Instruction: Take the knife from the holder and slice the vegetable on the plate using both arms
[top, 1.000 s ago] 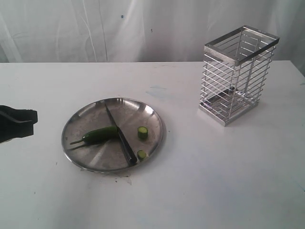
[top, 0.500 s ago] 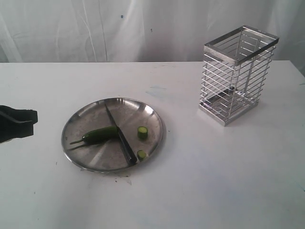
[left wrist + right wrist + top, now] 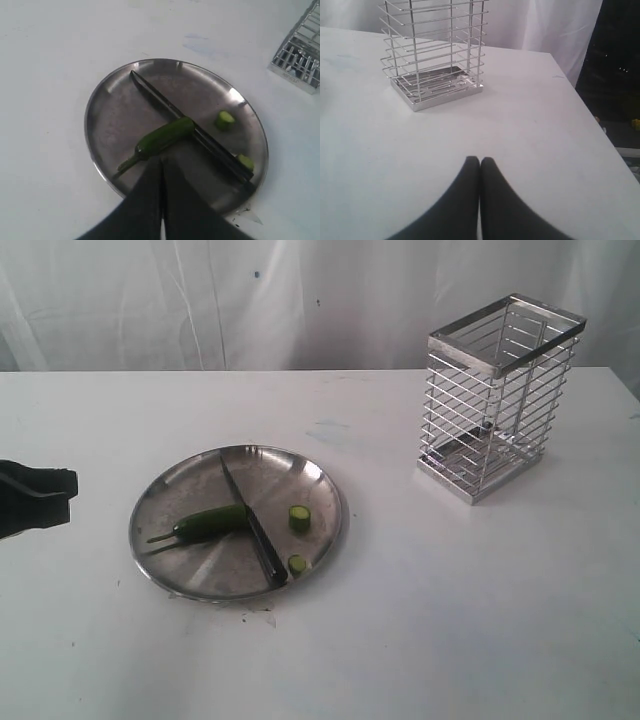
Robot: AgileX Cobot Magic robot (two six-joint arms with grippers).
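The steel plate (image 3: pixel 180 570) (image 3: pixel 115 115) holds the green chili (image 3: pixel 212 521) (image 3: pixel 164 137), two cut chili pieces (image 3: pixel 299 517) (image 3: pixel 297 563), and the knife (image 3: pixel 252 530) (image 3: pixel 192 130) lying flat across it, blade against the chili's cut end. My left gripper (image 3: pixel 68 498) (image 3: pixel 161 161) is shut and empty, hanging off the plate's left side, apart from it. The wire holder (image 3: pixel 497 397) (image 3: pixel 432 55) stands empty at the right. My right gripper (image 3: pixel 480 161) is shut on nothing above bare table near the holder; it is out of the exterior view.
The white table's right edge (image 3: pixel 585 107) runs close to the right gripper, with dark floor beyond it. A white curtain (image 3: pixel 300 300) hangs behind the table. Small dark crumbs (image 3: pixel 255 612) lie just in front of the plate.
The left gripper has not moved. Plate, knife, chili and holder are unmoved.
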